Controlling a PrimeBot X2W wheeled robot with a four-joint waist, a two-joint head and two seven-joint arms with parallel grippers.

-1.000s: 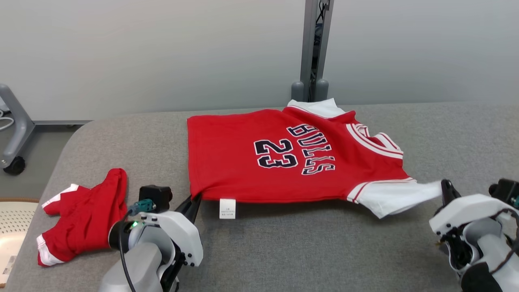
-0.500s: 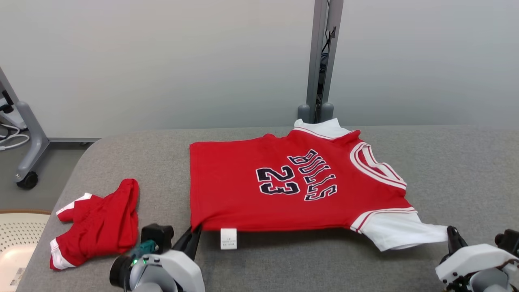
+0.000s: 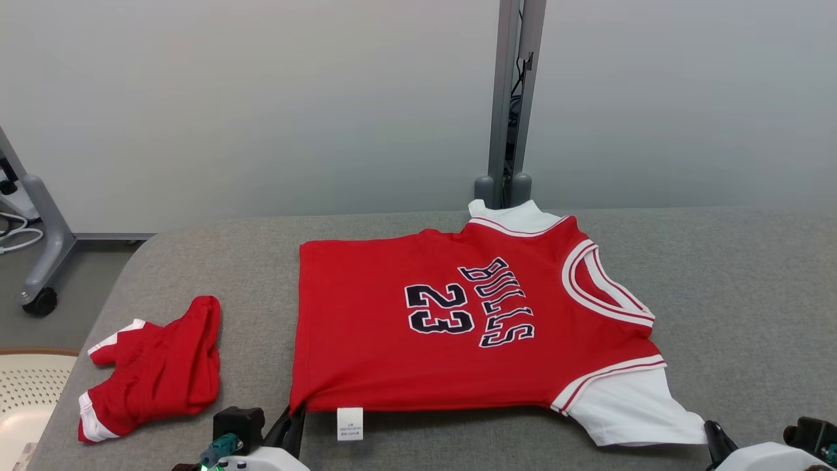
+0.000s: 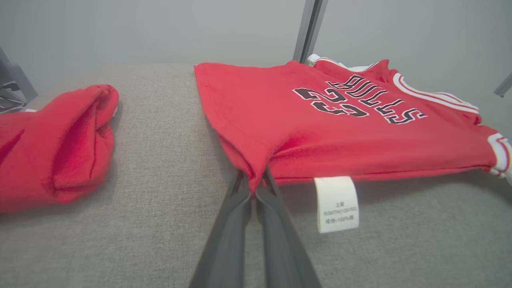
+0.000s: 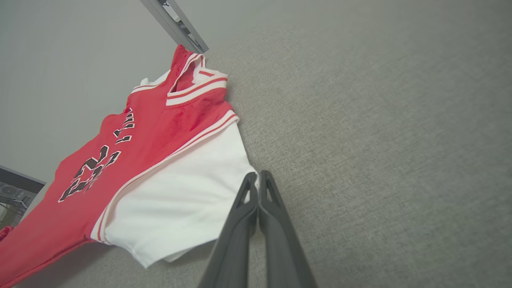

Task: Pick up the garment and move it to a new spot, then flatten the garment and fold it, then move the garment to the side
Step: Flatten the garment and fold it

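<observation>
- Head view: I see one red knit jersey [image 3: 418, 340] spread flat on my grey, felt-textured counter [image 3: 732, 294]. It lies printed side up, with navy "BULLS" and "23" outlined in white, two white sleeves and a white-striped round neck.
- To the left of the jersey's hem, apart from it, there is one crumpled red garment [image 3: 157, 373] with white trim, a soft heap.
- Just behind the jersey's far sleeve stands one straight grey metal post [image 3: 510, 98].
- My left pincer [image 3: 295, 412] is at the jersey's near hem corner. My right pincer [image 3: 709, 428] is at the tip of the near sleeve.
- Left wrist view: the left pincer [image 4: 254, 185] has its two smooth dark fingers clamped together on the jersey's [image 4: 320, 132] hem corner, which bunches into a fold. One white rectangular label [image 4: 337, 204] hangs from the near side seam beside it.
- Right wrist view: the right pincer [image 5: 258, 179] is closed on the edge of the smooth white sleeve [image 5: 180, 200].
</observation>
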